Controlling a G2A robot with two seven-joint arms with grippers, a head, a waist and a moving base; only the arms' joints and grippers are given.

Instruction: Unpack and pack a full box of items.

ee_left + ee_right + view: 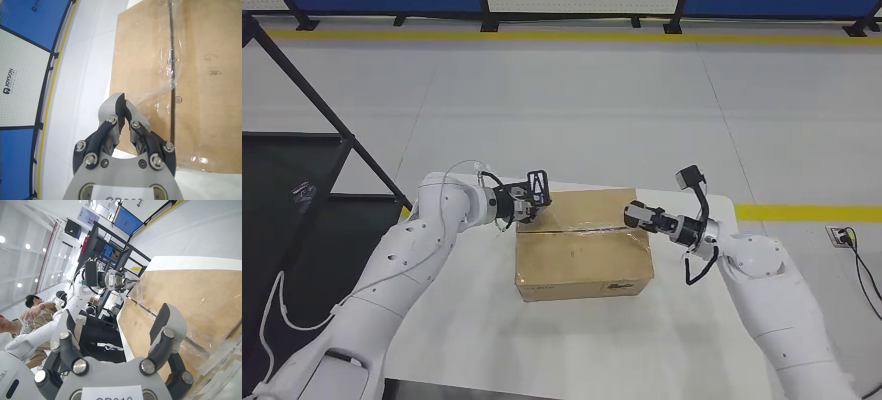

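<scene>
Top view: brown box [582, 265], clear tape [587, 229]

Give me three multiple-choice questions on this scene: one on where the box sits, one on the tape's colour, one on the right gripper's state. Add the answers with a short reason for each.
1. Where is the box?
A. on the floor
B. on the table
C. lifted by both arms

2. What colour is the tape along its seam?
A. clear
B. red
C. black

3. How is the right gripper?
A. shut on the tape
B. shut on a flap
C. open

Answers:
1 B: its base rests on the white tabletop.
2 A: the cardboard shows through the glossy film.
3 C: its fingers stand wide apart, while the left gripper is the one pinching the tape.
</scene>
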